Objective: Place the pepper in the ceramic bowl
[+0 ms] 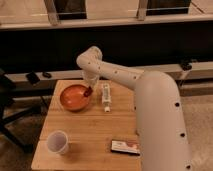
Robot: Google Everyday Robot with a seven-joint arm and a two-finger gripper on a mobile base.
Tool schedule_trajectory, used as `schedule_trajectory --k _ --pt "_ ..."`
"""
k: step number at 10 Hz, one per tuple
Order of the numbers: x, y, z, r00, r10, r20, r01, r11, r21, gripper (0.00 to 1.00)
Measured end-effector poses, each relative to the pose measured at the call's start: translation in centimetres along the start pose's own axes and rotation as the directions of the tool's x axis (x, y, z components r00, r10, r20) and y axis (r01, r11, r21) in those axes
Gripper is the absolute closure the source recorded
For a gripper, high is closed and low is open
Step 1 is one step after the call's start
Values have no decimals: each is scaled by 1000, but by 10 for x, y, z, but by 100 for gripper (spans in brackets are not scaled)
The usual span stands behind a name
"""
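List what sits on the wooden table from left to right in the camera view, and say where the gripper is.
White cup → ceramic bowl → pepper, held by the gripper over the bowl's right rim → white tube → flat packet at the front edge.

Office-like room, small wooden table, dark office chair at left, gripper over ceramic bowl.

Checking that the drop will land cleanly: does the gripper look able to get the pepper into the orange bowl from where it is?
Probably yes. The gripper hangs at the bowl's right rim with the pepper at its tip, and nothing lies between them.
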State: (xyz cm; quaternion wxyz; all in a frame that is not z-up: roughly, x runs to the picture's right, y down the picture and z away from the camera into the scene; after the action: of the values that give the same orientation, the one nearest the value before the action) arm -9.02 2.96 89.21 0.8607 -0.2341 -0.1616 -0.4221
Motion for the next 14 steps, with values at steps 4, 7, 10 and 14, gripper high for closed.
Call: schedule_trajectory --k 4,7,10,14 --pt "-4 -12 2 1000 -7 -4 7 1000 8 98" --pt "-16 -26 5 1000 -16 -2 16 1000 12 98" --pt "-16 -27 7 1000 -16 -6 16 1000 16 98" --pt "-23 -30 10 1000 -25 4 24 1000 17 98"
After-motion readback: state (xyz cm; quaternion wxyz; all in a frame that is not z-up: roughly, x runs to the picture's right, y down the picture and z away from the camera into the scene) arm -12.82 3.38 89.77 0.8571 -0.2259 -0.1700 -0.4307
